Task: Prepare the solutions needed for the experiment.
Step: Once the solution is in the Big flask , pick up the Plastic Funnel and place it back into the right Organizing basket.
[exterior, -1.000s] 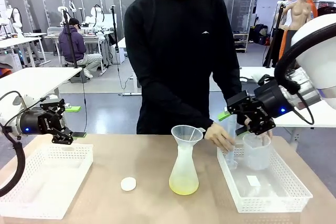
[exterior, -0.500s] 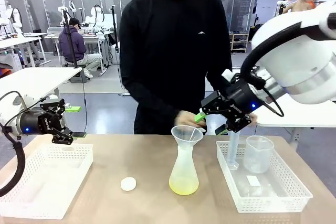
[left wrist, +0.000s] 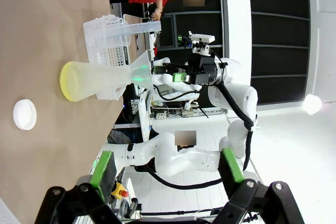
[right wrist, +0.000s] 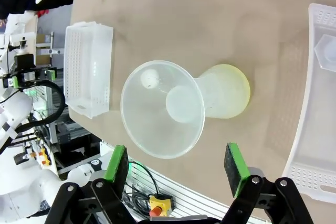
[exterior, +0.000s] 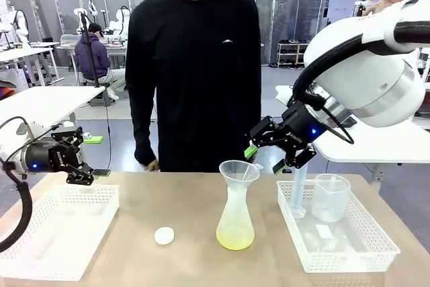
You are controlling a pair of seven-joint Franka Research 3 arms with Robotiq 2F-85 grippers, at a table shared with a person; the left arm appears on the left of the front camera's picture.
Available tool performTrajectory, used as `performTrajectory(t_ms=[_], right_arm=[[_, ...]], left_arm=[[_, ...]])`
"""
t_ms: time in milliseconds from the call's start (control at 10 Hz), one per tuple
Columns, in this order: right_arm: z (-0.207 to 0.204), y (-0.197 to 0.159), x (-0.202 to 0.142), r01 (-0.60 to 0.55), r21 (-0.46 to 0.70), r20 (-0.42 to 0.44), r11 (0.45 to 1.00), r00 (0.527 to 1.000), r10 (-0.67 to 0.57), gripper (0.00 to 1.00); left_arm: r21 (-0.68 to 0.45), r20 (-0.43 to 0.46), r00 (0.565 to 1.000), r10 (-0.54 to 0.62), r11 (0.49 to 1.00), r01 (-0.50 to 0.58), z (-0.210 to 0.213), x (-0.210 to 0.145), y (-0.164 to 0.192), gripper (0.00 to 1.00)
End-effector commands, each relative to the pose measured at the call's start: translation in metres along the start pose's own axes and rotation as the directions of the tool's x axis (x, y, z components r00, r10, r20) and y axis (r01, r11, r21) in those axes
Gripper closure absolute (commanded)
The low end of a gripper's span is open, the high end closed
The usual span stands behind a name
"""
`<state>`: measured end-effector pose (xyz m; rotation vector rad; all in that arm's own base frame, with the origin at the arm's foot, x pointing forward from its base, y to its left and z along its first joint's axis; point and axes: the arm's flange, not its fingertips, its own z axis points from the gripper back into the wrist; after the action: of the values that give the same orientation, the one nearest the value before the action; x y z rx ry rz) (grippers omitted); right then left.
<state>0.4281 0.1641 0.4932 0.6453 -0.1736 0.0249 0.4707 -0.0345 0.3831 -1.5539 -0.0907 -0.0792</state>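
The solutions, a little pale yellow-green liquid (exterior: 235, 238), lie in the bottom of a clear flask (exterior: 236, 216) at the table's middle. A clear funnel (exterior: 239, 171) sits in the flask's neck. My right gripper (exterior: 265, 158) hovers open just right of and above the funnel rim, holding nothing. The right wrist view looks down into the funnel (right wrist: 163, 109) between open pads (right wrist: 116, 163), with the liquid (right wrist: 233, 98) beyond. My left gripper (exterior: 91, 159) hangs open over the left tray. The left wrist view has the flask (left wrist: 100, 80) far ahead of that open gripper (left wrist: 167, 166).
A white tray (exterior: 349, 263) at the right holds a beaker (exterior: 329, 196) and a tall cylinder (exterior: 297, 189). Another white tray (exterior: 101, 189) stands at the left. A small white disc (exterior: 164, 235) lies between it and the flask. A person (exterior: 195, 65) stands at the far side.
My right gripper has swung left from over the right tray to beside the funnel. The person's hand has left the tray and the person has stepped to the left.
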Motion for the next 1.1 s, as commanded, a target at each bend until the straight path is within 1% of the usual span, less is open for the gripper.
performTrajectory(t_ms=[0, 400, 700, 800, 900, 1000], right_arm=[[-0.005, 0.005, 0.005, 0.051, -0.024, 0.002, 0.998, 0.999, -0.051, 0.08], [-0.033, -0.001, 0.019, 0.099, -0.048, -0.029, 0.994, 0.995, -0.1, 0.08], [-0.045, -0.003, 0.027, 0.117, -0.062, -0.06, 0.991, 0.991, -0.121, 0.08], [-0.046, -0.004, 0.029, 0.127, -0.063, -0.064, 0.99, 0.989, -0.131, 0.12], [-0.048, -0.004, 0.029, 0.132, -0.06, -0.074, 0.989, 0.988, -0.136, 0.27], [-0.049, -0.005, 0.03, 0.138, -0.063, -0.081, 0.988, 0.986, -0.143, 0.31]], left_arm=[[0.005, -0.009, 1.0, -0.01, 1.0, 0.01, 0.001, -0.001, -0.002, 0.0], [0.005, -0.009, 1.0, -0.01, 1.0, 0.01, 0.001, -0.001, -0.002, 0.0], [0.005, -0.009, 1.0, -0.01, 1.0, 0.01, 0.001, -0.001, -0.002, 0.0], [0.005, -0.009, 1.0, -0.01, 1.0, 0.01, 0.001, -0.001, -0.002, 0.0], [0.005, -0.009, 1.0, -0.01, 1.0, 0.01, 0.001, -0.001, -0.002, 0.0], [0.005, -0.009, 1.0, -0.01, 1.0, 0.01, 0.001, -0.001, -0.002, 0.0]])
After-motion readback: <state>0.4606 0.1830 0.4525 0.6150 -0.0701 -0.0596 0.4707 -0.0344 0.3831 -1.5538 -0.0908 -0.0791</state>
